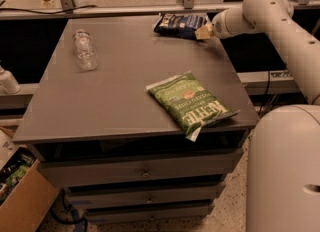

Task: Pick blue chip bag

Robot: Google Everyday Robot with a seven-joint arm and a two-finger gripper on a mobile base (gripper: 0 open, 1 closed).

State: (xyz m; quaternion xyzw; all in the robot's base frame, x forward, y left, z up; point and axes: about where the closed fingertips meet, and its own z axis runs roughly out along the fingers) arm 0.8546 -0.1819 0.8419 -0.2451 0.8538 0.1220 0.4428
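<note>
The blue chip bag lies flat at the far right of the grey table top. It is dark navy with white lettering. My gripper is at the bag's right edge, low over the table, and reaches in from the right on the white arm. I cannot tell whether it touches the bag. The larger green chip bag lies near the table's front right corner, with one corner hanging over the edge.
A clear plastic bottle lies on its side at the table's left. Drawers sit under the top. A cardboard box stands on the floor at the lower left. My white base is at the lower right. A metal rail runs behind the table.
</note>
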